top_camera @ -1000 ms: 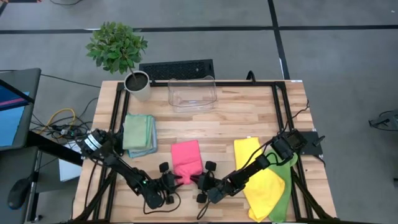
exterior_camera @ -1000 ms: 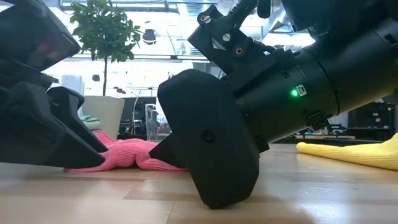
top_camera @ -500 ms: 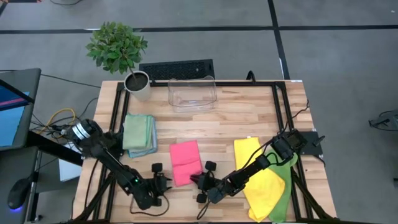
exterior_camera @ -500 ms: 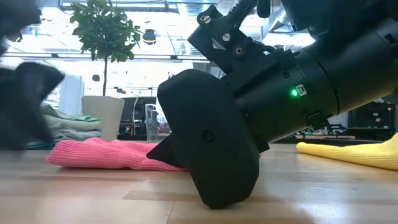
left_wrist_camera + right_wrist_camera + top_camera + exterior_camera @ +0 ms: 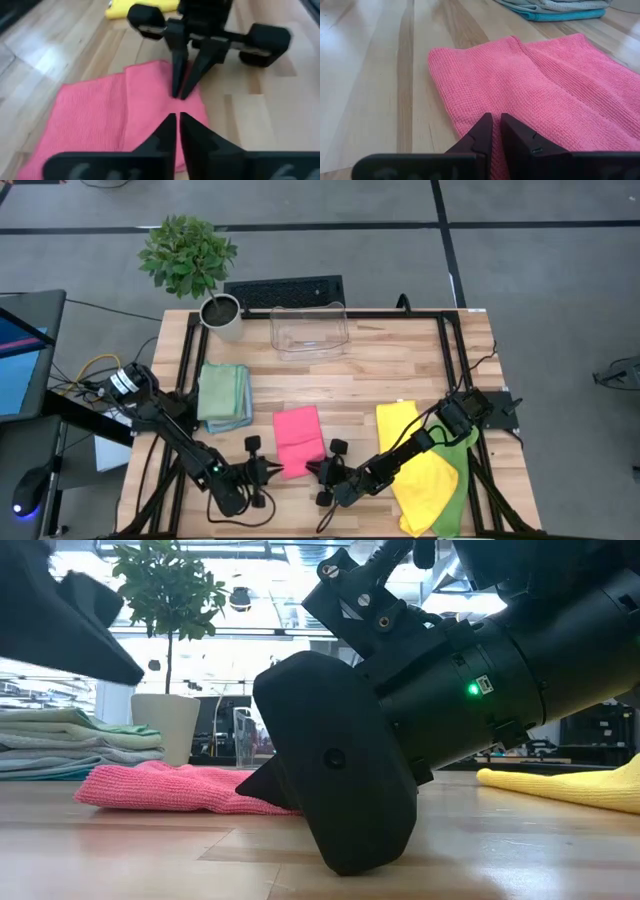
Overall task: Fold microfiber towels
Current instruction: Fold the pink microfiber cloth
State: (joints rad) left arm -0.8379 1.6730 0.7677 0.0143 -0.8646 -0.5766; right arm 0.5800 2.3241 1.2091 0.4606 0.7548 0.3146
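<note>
Since the earlier frames, the left gripper [image 5: 268, 471] has released the pink towel [image 5: 299, 440], lifted away from the table, and brought its fingers together.

High view: the pink towel lies folded flat near the front centre of the wooden table [image 5: 400, 370]. The left gripper sits just beside the towel's front left corner, not touching it. The right gripper [image 5: 314, 471] rests at the towel's front right corner. A folded stack of green and blue towels [image 5: 224, 396] lies to the left; a yellow towel [image 5: 420, 465] over a lime green towel [image 5: 462, 480] lies to the right. A clear plastic bin [image 5: 309, 331] and a potted plant [image 5: 192, 265] stand at the rear.

Low view: the right arm fills the centre, its tip low at the pink towel's [image 5: 170, 788] edge.

Left wrist view: both fingers [image 5: 167, 132] meet, empty, above the pink towel [image 5: 105, 120].

Right wrist view: the 2 fingers [image 5: 482, 131] stand nearly together on the pink towel's [image 5: 540, 95] near edge; whether they pinch the cloth cannot be told.
</note>
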